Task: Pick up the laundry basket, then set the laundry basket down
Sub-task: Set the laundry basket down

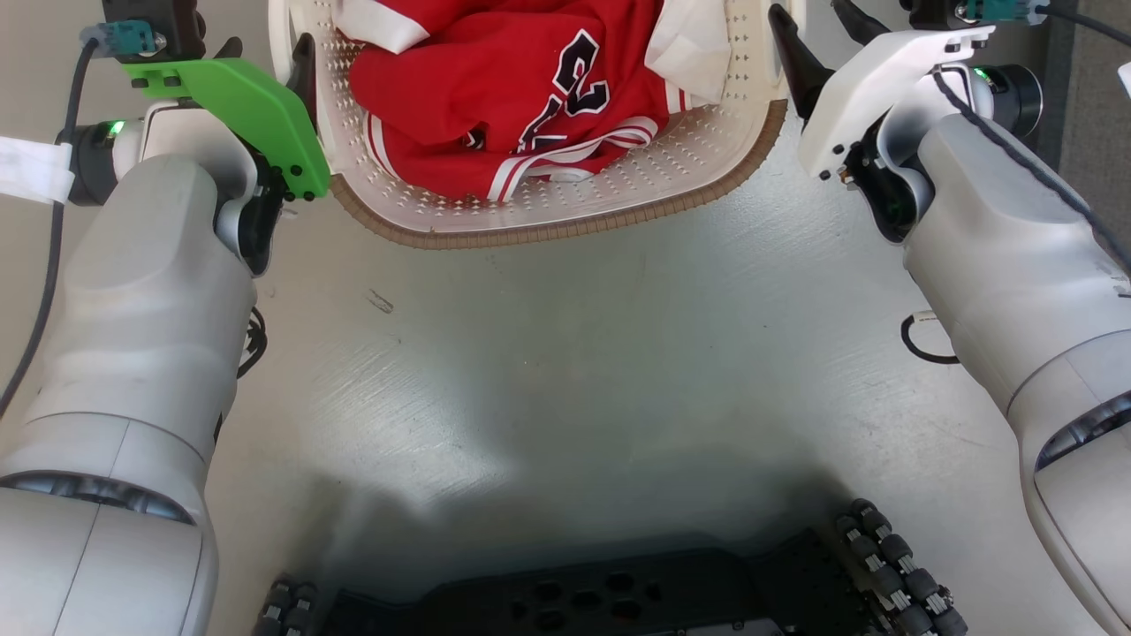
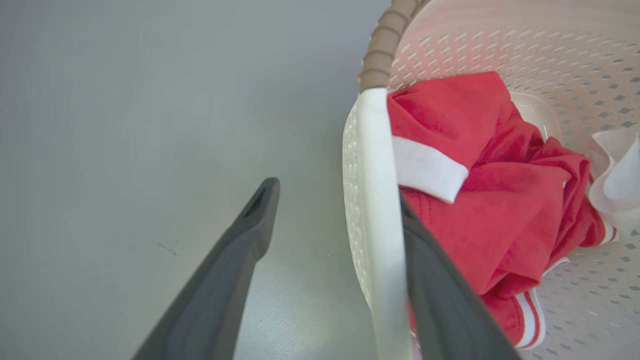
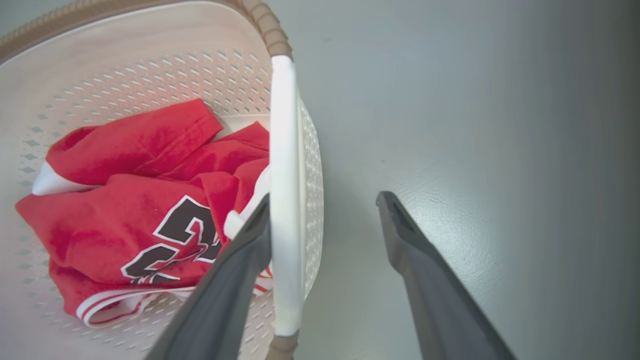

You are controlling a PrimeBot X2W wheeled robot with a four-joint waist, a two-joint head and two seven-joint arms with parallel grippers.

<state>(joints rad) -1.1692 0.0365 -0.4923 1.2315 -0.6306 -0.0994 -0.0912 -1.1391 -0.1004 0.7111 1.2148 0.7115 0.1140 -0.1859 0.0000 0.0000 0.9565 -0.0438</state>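
The laundry basket sits on the pale floor between the two arms, with a red jersey heaped inside. The left gripper is spread astride the basket's left white handle, one finger inside the rim and one outside over bare floor. The right gripper, also spread, straddles the right handle the same way. Bare floor lies beyond both handles.

Pale grey floor shines with soft glare below a small dark scuff; darker strip far right of it
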